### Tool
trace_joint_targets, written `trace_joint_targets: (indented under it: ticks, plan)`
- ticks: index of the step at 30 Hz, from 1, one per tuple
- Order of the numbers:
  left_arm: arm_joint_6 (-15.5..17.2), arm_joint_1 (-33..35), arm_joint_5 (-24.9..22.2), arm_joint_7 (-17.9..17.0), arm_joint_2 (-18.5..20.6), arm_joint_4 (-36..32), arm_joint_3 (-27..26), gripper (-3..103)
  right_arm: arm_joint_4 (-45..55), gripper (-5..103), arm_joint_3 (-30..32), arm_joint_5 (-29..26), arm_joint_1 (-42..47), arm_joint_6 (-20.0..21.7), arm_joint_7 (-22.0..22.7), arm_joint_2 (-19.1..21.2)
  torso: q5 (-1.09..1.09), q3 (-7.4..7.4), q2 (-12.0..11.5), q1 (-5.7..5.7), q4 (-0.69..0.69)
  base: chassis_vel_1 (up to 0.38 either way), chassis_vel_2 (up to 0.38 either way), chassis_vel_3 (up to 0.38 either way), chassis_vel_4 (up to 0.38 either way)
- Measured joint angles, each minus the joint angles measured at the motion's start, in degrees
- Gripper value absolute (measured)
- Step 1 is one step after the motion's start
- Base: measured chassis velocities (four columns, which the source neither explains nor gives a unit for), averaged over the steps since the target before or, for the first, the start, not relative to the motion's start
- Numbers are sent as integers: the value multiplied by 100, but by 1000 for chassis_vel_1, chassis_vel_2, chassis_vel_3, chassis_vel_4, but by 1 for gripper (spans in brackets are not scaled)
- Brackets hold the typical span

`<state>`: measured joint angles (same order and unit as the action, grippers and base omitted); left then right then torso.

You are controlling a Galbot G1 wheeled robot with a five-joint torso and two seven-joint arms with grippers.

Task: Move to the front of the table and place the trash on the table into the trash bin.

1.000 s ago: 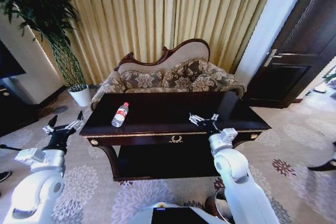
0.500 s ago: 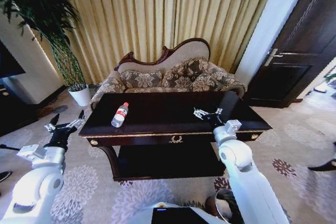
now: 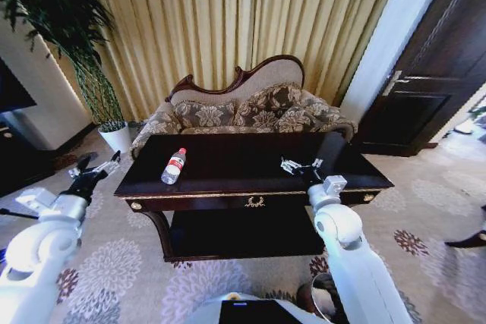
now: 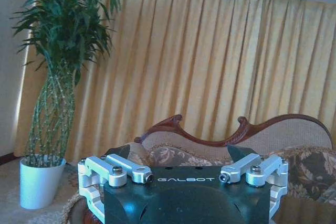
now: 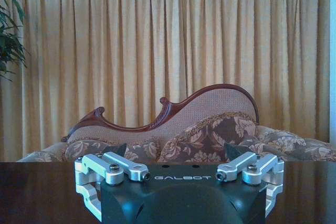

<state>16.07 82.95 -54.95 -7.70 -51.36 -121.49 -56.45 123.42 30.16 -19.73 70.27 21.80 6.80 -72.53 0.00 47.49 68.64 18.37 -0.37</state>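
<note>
The bottle (image 3: 174,166) lay on its side at the left end of the worktop (image 3: 243,163), left of centre in the head view, its red cap pointing toward the sofa (image 3: 241,111); nothing was touching it. I could make out no smaller scraps on the dark top. The robot stood squarely before the worktop's front rail, so the drive up looked done, while the clearing had hardly begun, to my eye. The right tool (image 3: 301,165) hung over the right half of the top, right of centre in the frame, fingers spread and holding nothing, well apart from the bottle. The left tool (image 3: 93,171) was off the worktop's left corner, at the frame's left edge, likewise spread and empty. Part of what looked like the bin's rim (image 3: 319,299) showed at the bottom edge, beside the right arm.
</note>
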Motion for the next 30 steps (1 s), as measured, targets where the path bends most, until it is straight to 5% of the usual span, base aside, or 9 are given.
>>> trace_joint_targets:
  ticks: [8,14,16,19,23,26,28,30]
  plan:
    - [341,-573,-94,-159,600,587,515,100,12,100,0,0,14,-5,0,-13,-1,0,0,0,0,0,0,0,0]
    - [793,-899,-14,-632,786,720,792,100,-6,100,-13,1,8,-20,0,-23,0,0,0,0,-2,0,0,0,0]
    - [710,-906,199,-712,772,607,768,100,-11,100,-2,-4,5,-30,0,-26,0,0,0,1,-1,0,0,0,0]
    - [125,-768,1147,-598,685,349,440,100,-19,100,95,-56,-32,-103,0,-10,0,0,0,0,0,0,0,0,0]
    - [233,-640,1426,-795,700,196,173,100,-58,100,195,-227,-167,-98,0,101,2,-1,0,0,0,0,0,0,0]
    - [43,-607,1937,-906,759,519,154,100,-195,100,253,-307,-339,-88,0,300,2,-1,0,-1,1,0,0,0,0]
    - [-624,-615,2575,-448,778,1202,200,100,-326,100,274,-400,-477,-91,0,592,0,0,-1,0,1,0,0,0,0]
    - [-718,-626,2585,-405,778,1370,230,100,-350,100,277,-441,-503,-92,0,681,-1,0,0,1,-1,0,0,0,0]
